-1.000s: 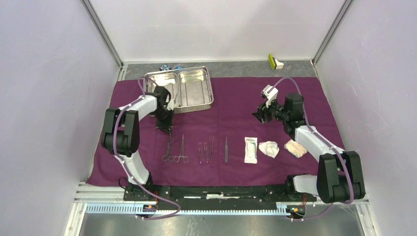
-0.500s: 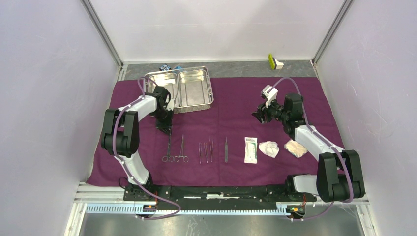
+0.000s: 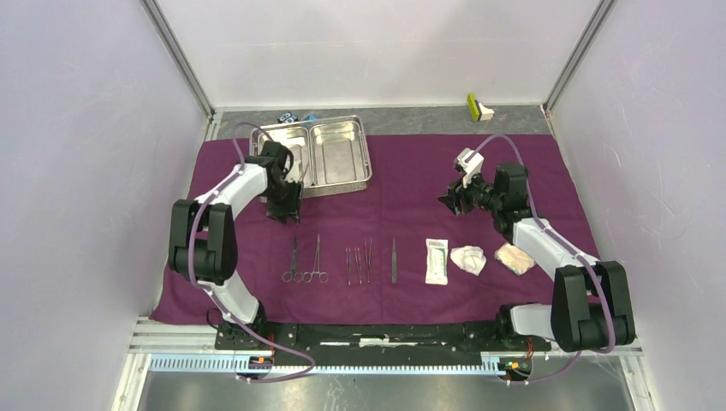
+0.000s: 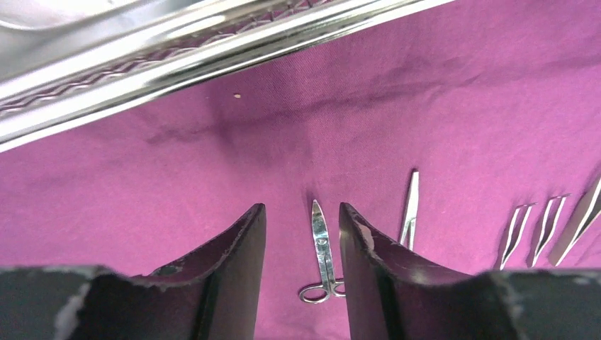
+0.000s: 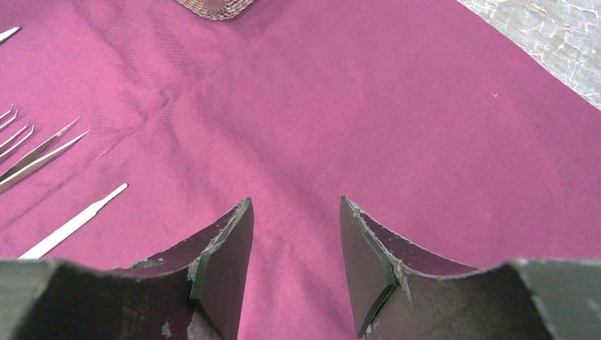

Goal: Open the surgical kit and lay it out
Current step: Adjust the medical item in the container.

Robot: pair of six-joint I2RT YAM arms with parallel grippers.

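Since the earlier frames the left arm point(image 3: 244, 184) has drawn back toward the tray point(image 3: 338, 154). The left jaws, which were down at the tip of the scissors point(image 3: 294, 261), now stand parted and empty just in front of the tray's near rim. In the left wrist view the scissors lie free on the cloth point(image 3: 411, 171), seen between the two fingers point(image 4: 237, 248).

The kit is unwrapped. The purple cloth is spread flat with faint creases, and the shiny two-compartment tray sits on its far left part, mesh sides catching the light. In front of the tray a neat row runs off to its right: scissors, ring-handled forceps, thin tweezers point(image 3: 358, 264), a slim straight tool point(image 3: 394, 261), a white packet point(image 3: 437, 261), a white gauze wad point(image 3: 468, 259) and a tan wad point(image 3: 514, 258).

The cloth's far edge lies just behind the tray, with a grey strip of tabletop point(image 3: 411, 120) beyond it. A small blue object point(image 3: 295, 116) sits there behind the tray, and a yellow-and-white block point(image 3: 478, 107) far to its right. Right of the tray a broad stretch of bare cloth reaches to the right jaws, which hover open and grip nothing.
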